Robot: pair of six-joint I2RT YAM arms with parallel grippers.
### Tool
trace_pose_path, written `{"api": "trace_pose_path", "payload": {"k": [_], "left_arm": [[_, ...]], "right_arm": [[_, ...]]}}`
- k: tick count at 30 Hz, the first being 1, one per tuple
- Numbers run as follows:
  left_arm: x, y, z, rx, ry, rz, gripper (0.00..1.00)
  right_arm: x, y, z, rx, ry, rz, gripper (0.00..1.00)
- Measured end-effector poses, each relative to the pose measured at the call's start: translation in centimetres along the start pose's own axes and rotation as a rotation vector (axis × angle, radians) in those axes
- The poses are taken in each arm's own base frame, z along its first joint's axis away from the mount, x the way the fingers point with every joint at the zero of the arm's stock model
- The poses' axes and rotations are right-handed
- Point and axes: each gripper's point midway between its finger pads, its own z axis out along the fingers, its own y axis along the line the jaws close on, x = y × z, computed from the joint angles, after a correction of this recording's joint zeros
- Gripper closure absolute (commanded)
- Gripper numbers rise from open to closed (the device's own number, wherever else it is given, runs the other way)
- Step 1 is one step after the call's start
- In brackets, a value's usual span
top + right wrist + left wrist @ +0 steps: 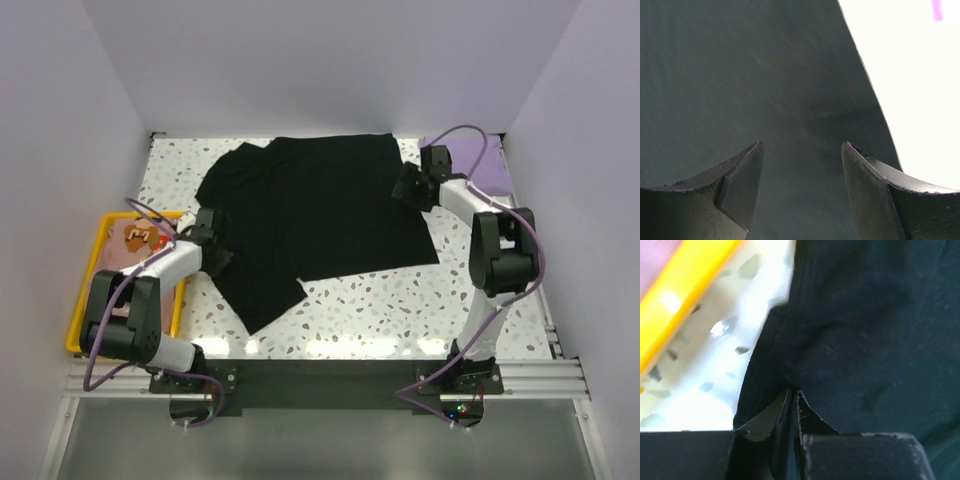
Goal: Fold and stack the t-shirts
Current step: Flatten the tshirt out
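Presently: Black T-Shirt Handling and Grip Points

**Handling.** Treat black t-shirt [320, 215] as light, limp and non-fragile. Expect sag, drag and creasing wherever unsupported. Lies spread across the centre of table [400, 310], reaching toward 12 o'clock, with one flap running out to 7 o'clock.

**Grip points.** Take hold at hems and side edges only, one pinch per arm, well apart, to lift the panel taut. Avoid mid-panel grabs, which are likely to bunch the cloth and spoil the fold.

**Left gripper** [793, 392]: clenched, with a fold of black hem pinched between the tips at the shirt's 9 o'clock edge, near yellow tray [685, 290].

**Right gripper** [802, 145]: spread apart with nothing between the tips, over the shirt close to its 3 o'clock edge. Do not assume contact with the cloth; cannot be told.

**Hidden or unclear.**
- Lavender t-shirt [497, 170]: sits at the table's 2 o'clock corner, partly masked by the right arm. Folded or not: cannot be told.
- Peach t-shirt [135, 240]: lies in the tray at 9 o'clock, partly covered by the left arm, showing only a patch of brown-red print.
- Black shirt's collar and sleeves: hard to make out, black on black.
- Layer count inside the left pinch: not visible.
- Left wrist view: blurred on the tray side.
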Motion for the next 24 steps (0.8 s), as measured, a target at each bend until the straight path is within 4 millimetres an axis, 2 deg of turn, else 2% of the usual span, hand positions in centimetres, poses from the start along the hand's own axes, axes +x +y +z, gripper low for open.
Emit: {"api": "trace_pose_path", "payload": {"k": [7, 11, 15, 18, 20, 24], "left_arm": [[1.0, 1.6, -0.8, 0.002, -0.007, -0.040, 0.89], [1.3, 2.1, -1.1, -0.009, 0.004, -0.037, 0.89], [1.8, 2.8, -1.7, -0.030, 0.025, -0.024, 0.89], [2.0, 3.3, -2.3, -0.034, 0.035, -0.011, 0.89], [1.9, 3.3, -2.6, -0.030, 0.033, -0.004, 0.89], [1.5, 3.1, -2.9, -0.023, 0.031, 0.014, 0.89]], "right_arm": [[-5.4, 5.2, 3.5, -0.039, -0.072, -0.099, 0.33], [-6.8, 7.0, 5.5, -0.049, -0.084, -0.134, 0.33], [-6.7, 7.3, 8.2, -0.042, -0.064, -0.154, 0.33], [-5.5, 6.6, 10.1, -0.019, -0.026, -0.165, 0.34], [-6.0, 6.9, 10.0, -0.022, -0.040, -0.163, 0.34], [-5.8, 6.2, 10.1, 0.009, -0.037, -0.161, 0.34]]}}
